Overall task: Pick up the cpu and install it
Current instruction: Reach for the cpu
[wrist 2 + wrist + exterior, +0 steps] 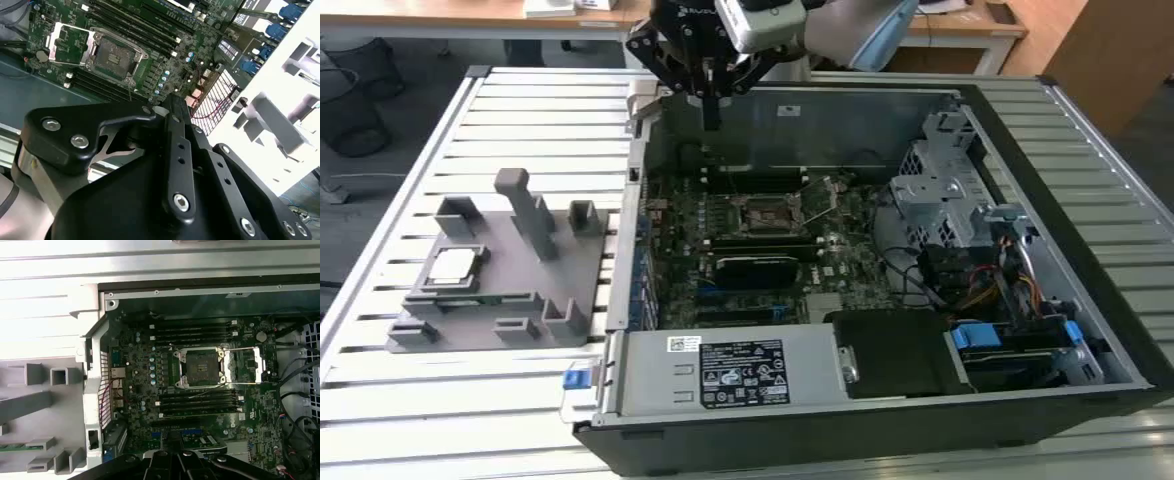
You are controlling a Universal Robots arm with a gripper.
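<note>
Claw pointing straight down above computer case, closed tight, empty; cpu resting on grey fixture.

The end effector, fingers closed together, hangs over the open computer case near its eleven o'clock corner. At the case's nine o'clock, the cpu lies on the grey fixture.

Nothing can be read. A black label with white print and symbols sits on the power supply, well apart from the fingers. A small white sticker lies just beside it. White lettering on the gripper body above the fingers is cut off.
</note>
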